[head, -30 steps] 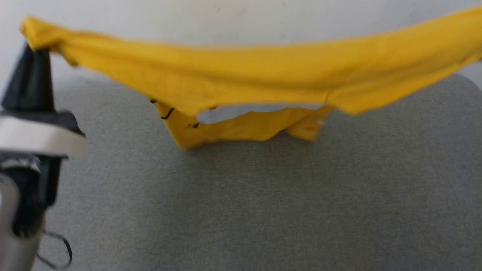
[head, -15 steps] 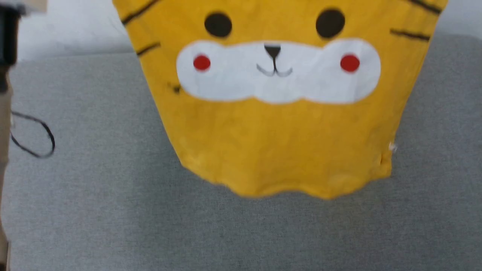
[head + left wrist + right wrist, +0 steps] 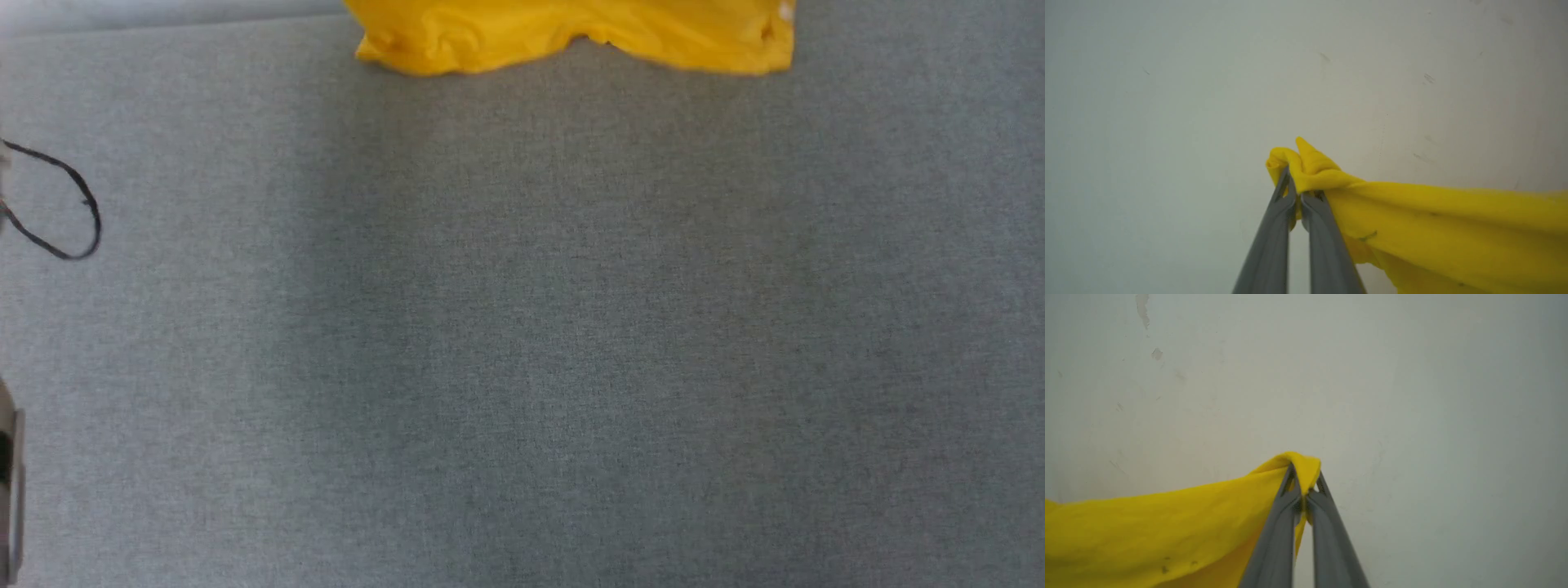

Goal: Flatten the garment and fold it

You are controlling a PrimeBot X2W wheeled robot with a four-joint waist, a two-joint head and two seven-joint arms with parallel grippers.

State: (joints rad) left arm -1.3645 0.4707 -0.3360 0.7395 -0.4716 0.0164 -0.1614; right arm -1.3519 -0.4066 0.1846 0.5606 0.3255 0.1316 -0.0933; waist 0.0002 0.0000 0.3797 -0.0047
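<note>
The mustard-yellow garment (image 3: 571, 37) hangs at the top edge of the head view, with just its wrinkled lower hem over the grey surface (image 3: 522, 327). In the left wrist view my left gripper (image 3: 1298, 192) is shut on a bunched corner of the garment (image 3: 1433, 228), which stretches away to the right. In the right wrist view my right gripper (image 3: 1303, 488) is shut on another corner of the garment (image 3: 1159, 526), which drapes off to the left. Both grippers hold the cloth up in front of a pale wall.
A wide grey fabric-covered surface spreads below the garment. A thin black cable loop (image 3: 69, 208) lies at its left edge, beside a sliver of pale arm (image 3: 8, 482). The pale wall (image 3: 1208, 81) stands close behind both grippers.
The head view has tilted down and the garment has risen in it: the printed animal face seen half a second ago is now above the frame, leaving the hem.
</note>
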